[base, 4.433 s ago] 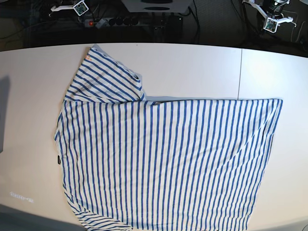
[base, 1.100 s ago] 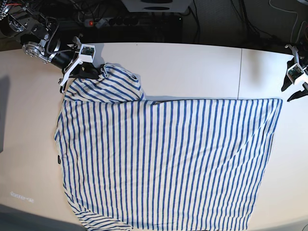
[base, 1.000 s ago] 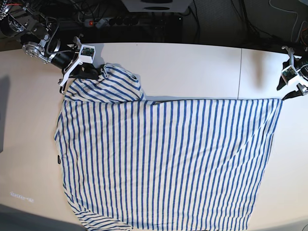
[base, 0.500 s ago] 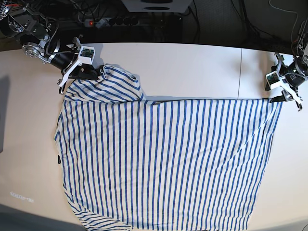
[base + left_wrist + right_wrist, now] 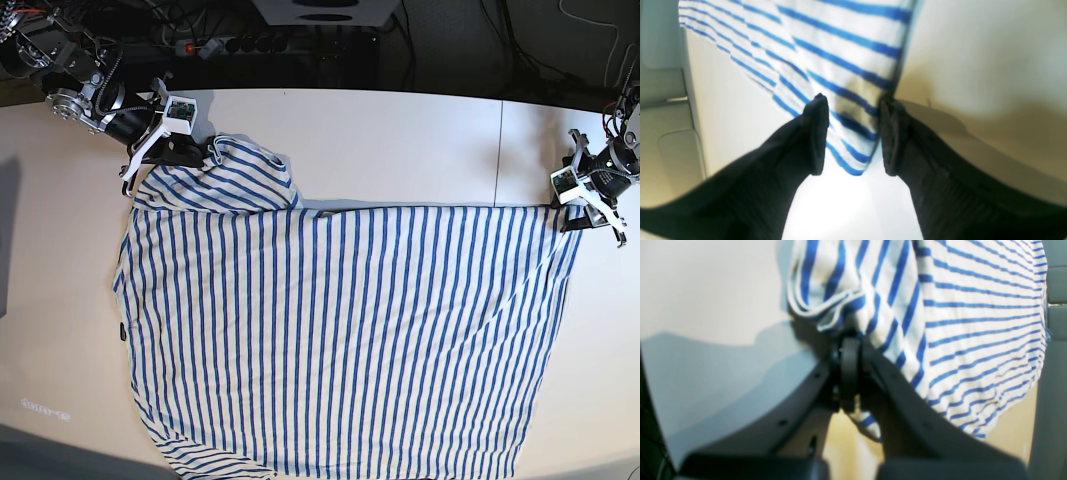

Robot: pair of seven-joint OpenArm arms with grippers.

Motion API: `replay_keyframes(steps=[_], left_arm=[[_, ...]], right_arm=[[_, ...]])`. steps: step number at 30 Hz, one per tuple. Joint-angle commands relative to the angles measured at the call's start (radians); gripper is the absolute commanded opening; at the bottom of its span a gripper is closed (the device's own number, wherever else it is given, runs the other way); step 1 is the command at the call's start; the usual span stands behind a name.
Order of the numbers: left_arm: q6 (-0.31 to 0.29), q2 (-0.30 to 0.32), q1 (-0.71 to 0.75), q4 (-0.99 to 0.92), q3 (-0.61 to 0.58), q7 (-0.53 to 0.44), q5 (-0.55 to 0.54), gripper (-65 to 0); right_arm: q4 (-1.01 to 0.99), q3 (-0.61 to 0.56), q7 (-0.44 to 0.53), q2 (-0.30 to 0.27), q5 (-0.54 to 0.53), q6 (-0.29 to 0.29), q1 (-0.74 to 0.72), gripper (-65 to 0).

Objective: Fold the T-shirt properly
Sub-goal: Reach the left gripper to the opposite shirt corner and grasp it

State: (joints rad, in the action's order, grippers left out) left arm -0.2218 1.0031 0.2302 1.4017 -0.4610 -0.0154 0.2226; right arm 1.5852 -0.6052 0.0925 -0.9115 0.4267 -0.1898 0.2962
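Note:
The T-shirt (image 5: 340,330), white with thin blue stripes, lies spread flat over most of the table. Its upper-left sleeve (image 5: 235,175) is bunched and slightly lifted. My right gripper (image 5: 205,152) is shut on that sleeve's edge. The right wrist view shows the closed fingertips (image 5: 849,350) pinching the striped cloth (image 5: 960,316). At the far right, my left gripper (image 5: 573,212) sits at the shirt's upper-right corner. In the left wrist view its gripper (image 5: 853,136) stands open, one finger on each side of the shirt corner (image 5: 853,146).
The white table (image 5: 400,140) has a seam line (image 5: 497,150) running front to back near the right side. Behind its back edge lie a power strip (image 5: 240,45) and cables. The shirt's lower hem reaches the front table edge.
My left arm has come in from the right table edge and down onto the shirt's upper-right corner. The right gripper stays on the bunched sleeve.

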Motion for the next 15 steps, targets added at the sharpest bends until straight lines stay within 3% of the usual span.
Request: replay_keyframes(steps=[1, 5, 8, 10, 14, 15], left_arm=[[0.001, 0.010, -0.004, -0.011, 0.000, 0.027, 0.008, -35.9], [-0.008, -0.015, -0.017, -0.051, -0.001, 0.027, 0.008, -36.0], [-0.062, -0.025, -0.016, -0.070, -0.001, 0.025, 0.035, -38.1], [-0.089, -0.031, -0.016, -0.080, -0.001, 0.015, 0.037, -45.9], [-0.077, -0.043, -0.016, -0.084, -0.001, 0.006, 0.035, -65.0], [-0.077, -0.044, -0.016, -0.084, -0.001, -0.001, 0.026, -65.0]], right_arm=[[-0.024, -0.006, -0.101, -0.019, 0.018, -0.098, 0.015, -65.0], [-0.024, -0.006, -0.101, -0.019, 0.018, -0.098, 0.014, -65.0], [-0.024, -0.006, -0.101, -0.019, 0.018, -0.098, 0.014, -65.0], [-0.024, -0.006, -0.100, -0.019, 0.018, -0.098, 0.014, -65.0], [-0.024, -0.006, -0.097, -0.019, 0.018, -0.097, 0.015, -65.0], [-0.024, -0.006, -0.093, -0.019, 0.015, -0.097, 0.015, -65.0]])
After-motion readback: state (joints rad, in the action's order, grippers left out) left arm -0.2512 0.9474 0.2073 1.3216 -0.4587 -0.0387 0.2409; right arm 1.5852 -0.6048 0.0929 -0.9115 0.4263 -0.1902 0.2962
